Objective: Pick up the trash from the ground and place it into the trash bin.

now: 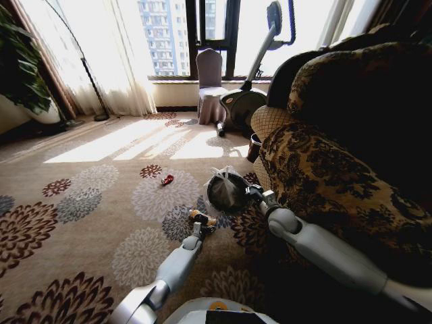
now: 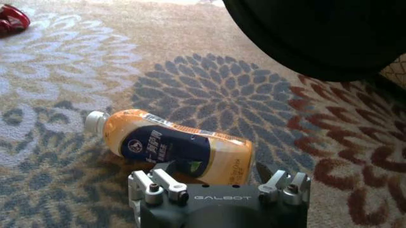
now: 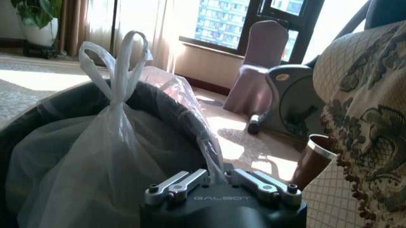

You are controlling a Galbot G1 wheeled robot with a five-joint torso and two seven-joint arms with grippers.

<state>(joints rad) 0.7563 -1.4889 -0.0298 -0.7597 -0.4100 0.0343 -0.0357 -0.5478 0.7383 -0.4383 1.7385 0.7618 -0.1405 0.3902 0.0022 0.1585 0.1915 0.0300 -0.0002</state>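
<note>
An orange bottle (image 2: 178, 147) with a dark label and a pale cap lies on its side on the flowered carpet. My left gripper (image 2: 217, 173) is down at its base end, open, with both fingers on the near side of it; the head view shows the left gripper (image 1: 202, 221) low on the floor. My right gripper (image 1: 251, 191) is shut on the rim of the black trash bin (image 1: 226, 192), holding it tilted just beyond the bottle. A white knotted bag (image 3: 95, 152) fills the trash bin (image 3: 38, 118). A small red scrap (image 1: 167, 179) lies further out to the left.
A large patterned armchair (image 1: 337, 148) crowds the right side. A copper-coloured cup (image 1: 254, 145) stands at its foot. An exercise bike (image 1: 246, 101) and a covered chair (image 1: 209, 84) stand by the window. Open carpet spreads to the left.
</note>
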